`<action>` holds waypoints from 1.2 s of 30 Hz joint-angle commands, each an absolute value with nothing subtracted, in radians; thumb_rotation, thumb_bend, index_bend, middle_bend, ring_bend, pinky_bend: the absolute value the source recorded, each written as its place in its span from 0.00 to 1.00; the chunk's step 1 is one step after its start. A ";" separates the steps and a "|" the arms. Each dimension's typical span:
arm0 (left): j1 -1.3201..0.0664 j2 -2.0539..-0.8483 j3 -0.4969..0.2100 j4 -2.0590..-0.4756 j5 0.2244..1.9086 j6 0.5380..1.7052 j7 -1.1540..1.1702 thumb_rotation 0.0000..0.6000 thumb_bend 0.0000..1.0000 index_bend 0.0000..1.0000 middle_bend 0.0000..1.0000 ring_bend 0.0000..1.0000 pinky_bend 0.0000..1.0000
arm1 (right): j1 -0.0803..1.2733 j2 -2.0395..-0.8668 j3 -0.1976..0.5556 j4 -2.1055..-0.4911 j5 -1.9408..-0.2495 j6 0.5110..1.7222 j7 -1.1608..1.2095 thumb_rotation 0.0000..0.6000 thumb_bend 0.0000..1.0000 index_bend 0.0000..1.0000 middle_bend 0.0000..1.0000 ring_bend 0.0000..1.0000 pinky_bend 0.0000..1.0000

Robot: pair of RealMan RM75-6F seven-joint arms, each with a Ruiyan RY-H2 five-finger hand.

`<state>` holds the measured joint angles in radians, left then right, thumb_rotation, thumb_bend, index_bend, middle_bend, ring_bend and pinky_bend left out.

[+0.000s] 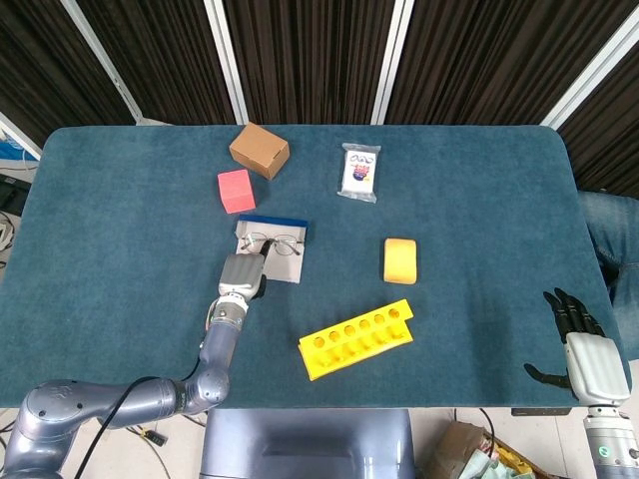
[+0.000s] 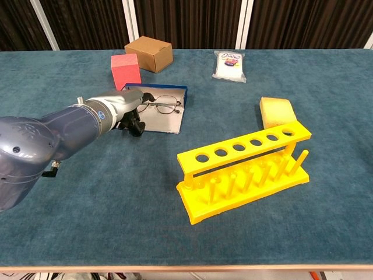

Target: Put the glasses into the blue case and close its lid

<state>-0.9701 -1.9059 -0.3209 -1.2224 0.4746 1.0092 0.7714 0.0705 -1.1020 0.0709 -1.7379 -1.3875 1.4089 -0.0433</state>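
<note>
On the blue-clothed bench (image 2: 70, 233) the left arm reached in from the left edge, and its robot hand (image 2: 129, 109) lay over the near-left part of the open blue case (image 2: 166, 121), dark fingers (image 2: 136, 125) curled down at the case's front edge. The glasses (image 2: 163, 105) lay inside the case, on its grey lining, just beside the hand; whether the fingers touched the frame could not be told. Behind the case stood a pink block (image 2: 126, 69) and a brown cardboard box (image 2: 148, 53). A white packet (image 2: 229, 65) lay farther right. A yellow sponge (image 2: 277, 111) sat just behind a yellow test-tube rack (image 2: 245, 171).
</note>
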 commanded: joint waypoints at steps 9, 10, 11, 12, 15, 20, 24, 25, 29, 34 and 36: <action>-0.975 -1.922 -0.321 -1.196 0.475 1.009 0.771 1.00 0.57 0.00 0.77 0.77 0.78 | 0.071 -1.100 0.071 -1.740 -1.385 1.406 -0.042 1.00 0.00 0.00 0.00 0.00 0.18; -0.976 -1.923 -0.322 -1.193 0.474 1.009 0.771 1.00 0.57 0.00 0.77 0.77 0.78 | 0.071 -1.100 0.071 -1.740 -1.385 1.406 -0.042 1.00 0.00 0.00 0.00 0.00 0.18; -0.977 -1.924 -0.323 -1.191 0.473 1.009 0.771 1.00 0.57 0.00 0.77 0.77 0.78 | 0.071 -1.100 0.071 -1.740 -1.384 1.406 -0.043 1.00 0.00 0.00 0.00 0.00 0.18; -0.978 -1.927 -0.324 -1.186 0.473 1.009 0.772 1.00 0.57 0.00 0.77 0.77 0.78 | 0.071 -1.100 0.071 -1.740 -1.384 1.406 -0.042 1.00 0.00 0.00 0.00 0.00 0.18; -0.983 -1.933 -0.330 -1.174 0.471 1.007 0.772 1.00 0.57 0.00 0.77 0.77 0.78 | 0.071 -1.100 0.071 -1.741 -1.384 1.406 -0.043 1.00 0.00 0.00 0.00 0.00 0.18; -0.995 -1.947 -0.339 -1.136 0.458 1.005 0.787 1.00 0.57 0.00 0.77 0.77 0.78 | 0.071 -1.099 0.072 -1.742 -1.381 1.405 -0.044 1.00 0.00 0.00 0.00 0.00 0.18; -1.001 -1.955 -0.345 -1.115 0.454 1.004 0.792 1.00 0.57 0.00 0.77 0.77 0.78 | 0.071 -1.099 0.072 -1.742 -1.381 1.404 -0.044 1.00 0.00 0.00 0.00 0.00 0.18; -1.002 -1.957 -0.347 -1.111 0.453 1.004 0.794 1.00 0.57 0.00 0.77 0.77 0.78 | 0.071 -1.099 0.071 -1.742 -1.381 1.404 -0.044 1.00 0.00 0.00 0.00 0.00 0.18; -1.009 -1.965 -0.356 -1.087 0.450 1.003 0.800 1.00 0.57 0.00 0.77 0.77 0.78 | 0.071 -1.099 0.071 -1.743 -1.378 1.403 -0.045 1.00 0.00 0.00 0.00 0.00 0.18; -1.021 -1.976 -0.368 -1.054 0.446 0.998 0.808 1.00 0.57 0.00 0.77 0.78 0.78 | 0.072 -1.098 0.072 -1.744 -1.376 1.402 -0.047 1.00 0.00 0.00 0.00 0.00 0.18; -1.027 -1.980 -0.373 -1.043 0.446 0.996 0.812 1.00 0.57 0.00 0.77 0.78 0.78 | 0.072 -1.098 0.072 -1.744 -1.375 1.402 -0.048 1.00 0.00 0.00 0.00 0.00 0.18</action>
